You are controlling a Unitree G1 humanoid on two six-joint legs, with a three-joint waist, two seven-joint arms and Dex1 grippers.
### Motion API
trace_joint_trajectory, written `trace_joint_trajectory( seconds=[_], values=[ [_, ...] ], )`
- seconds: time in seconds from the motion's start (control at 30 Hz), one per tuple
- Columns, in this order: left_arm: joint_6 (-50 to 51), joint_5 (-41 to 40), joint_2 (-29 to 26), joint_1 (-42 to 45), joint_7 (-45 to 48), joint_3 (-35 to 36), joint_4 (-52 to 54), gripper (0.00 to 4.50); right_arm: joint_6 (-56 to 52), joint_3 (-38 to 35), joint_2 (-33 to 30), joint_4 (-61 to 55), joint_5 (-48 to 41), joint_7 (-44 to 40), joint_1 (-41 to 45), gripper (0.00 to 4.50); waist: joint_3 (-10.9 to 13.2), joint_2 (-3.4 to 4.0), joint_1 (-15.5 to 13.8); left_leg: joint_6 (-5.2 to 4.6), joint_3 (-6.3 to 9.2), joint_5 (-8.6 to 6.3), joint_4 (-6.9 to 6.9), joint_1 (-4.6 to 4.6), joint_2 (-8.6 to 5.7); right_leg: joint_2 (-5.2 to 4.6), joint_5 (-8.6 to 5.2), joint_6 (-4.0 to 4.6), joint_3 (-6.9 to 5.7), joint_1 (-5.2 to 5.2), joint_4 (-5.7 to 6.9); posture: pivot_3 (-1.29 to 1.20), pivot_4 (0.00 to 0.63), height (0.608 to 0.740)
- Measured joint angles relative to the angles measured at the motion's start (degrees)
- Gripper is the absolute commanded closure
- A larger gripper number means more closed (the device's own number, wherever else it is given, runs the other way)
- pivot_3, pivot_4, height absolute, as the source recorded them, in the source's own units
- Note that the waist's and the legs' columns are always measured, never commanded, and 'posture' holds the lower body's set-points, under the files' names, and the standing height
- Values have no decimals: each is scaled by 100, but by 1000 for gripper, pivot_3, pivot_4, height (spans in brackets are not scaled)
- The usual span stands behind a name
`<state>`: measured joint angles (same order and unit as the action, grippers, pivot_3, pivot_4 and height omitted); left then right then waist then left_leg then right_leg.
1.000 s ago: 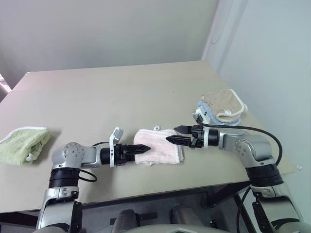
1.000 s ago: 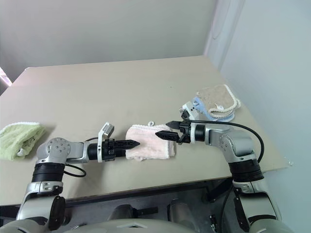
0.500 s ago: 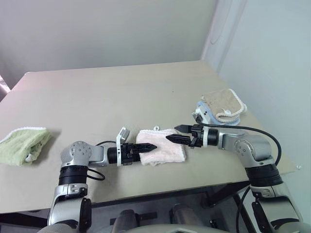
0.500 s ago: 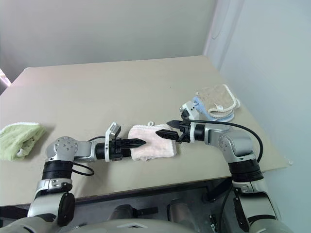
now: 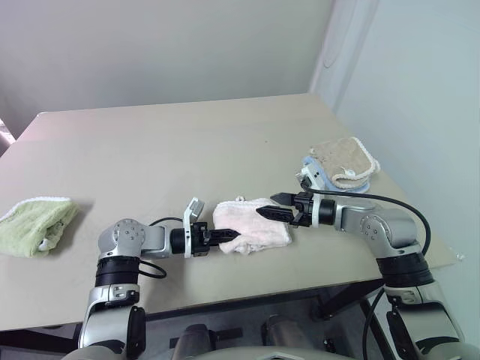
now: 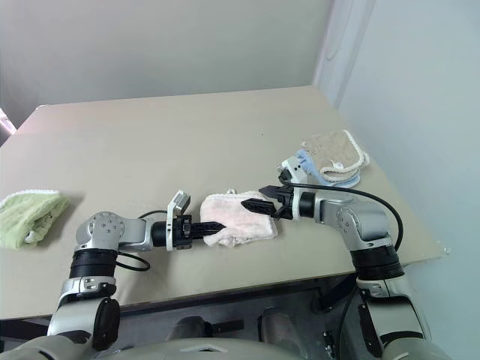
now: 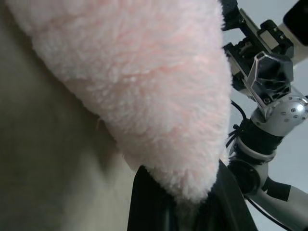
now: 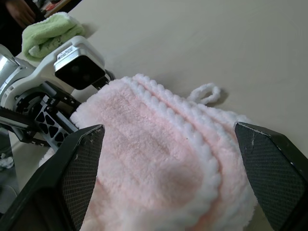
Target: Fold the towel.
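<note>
The pink towel (image 5: pixel 251 226) is lying folded near the bench's (image 5: pixel 172 150) near edge, roughly midway between the two arms, with its small white loop (image 8: pixel 204 92) sticking out on the far side. The left claw (image 5: pixel 228 237) is reaching in from the left and is clenched on the towel's near-left corner, the pink pile bulging over its black fingers (image 7: pixel 149 204) in the left wrist view, and that corner is looking bunched up. The right claw (image 5: pixel 271 206) is hovering over the towel's right part with its fingers (image 8: pixel 72 168) spread wide apart, one on each side of the cloth in the right wrist view; whether the tips are touching the pile cannot be told. The two claws are pointing toward each other across the towel, so each arm is sitting in the other's line. Off to the far left, near the bench's left edge, a green towel (image 5: pixel 36 223) is lying bundled, well apart from the work. To the right, beyond the right arm, a tan towel (image 5: pixel 343 160) is resting on top of a blue one (image 5: pixel 319 169), near the bench's right edge. A black cable (image 5: pixel 390 204) is looping along the right forearm. The rest of the bench is showing plain beige, with a grey wall (image 5: pixel 165 45) standing behind it.
</note>
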<state>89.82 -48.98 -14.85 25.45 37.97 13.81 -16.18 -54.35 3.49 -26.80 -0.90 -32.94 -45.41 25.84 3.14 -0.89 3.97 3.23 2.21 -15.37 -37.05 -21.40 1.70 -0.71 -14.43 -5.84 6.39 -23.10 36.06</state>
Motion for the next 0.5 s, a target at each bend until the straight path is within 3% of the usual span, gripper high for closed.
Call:
trace_joint_trajectory(
  seconds=[0.5],
  values=[
    [231, -416, -7, -63, -59, 386, 332, 4473, 103, -315, -43, -177, -238, -190, -232, 0, 4, -5, 20, 0, 0, 0, 6, -5, 1, 3, 0, 0, 0, -8, -1, 0, 0, 740]
  ],
)
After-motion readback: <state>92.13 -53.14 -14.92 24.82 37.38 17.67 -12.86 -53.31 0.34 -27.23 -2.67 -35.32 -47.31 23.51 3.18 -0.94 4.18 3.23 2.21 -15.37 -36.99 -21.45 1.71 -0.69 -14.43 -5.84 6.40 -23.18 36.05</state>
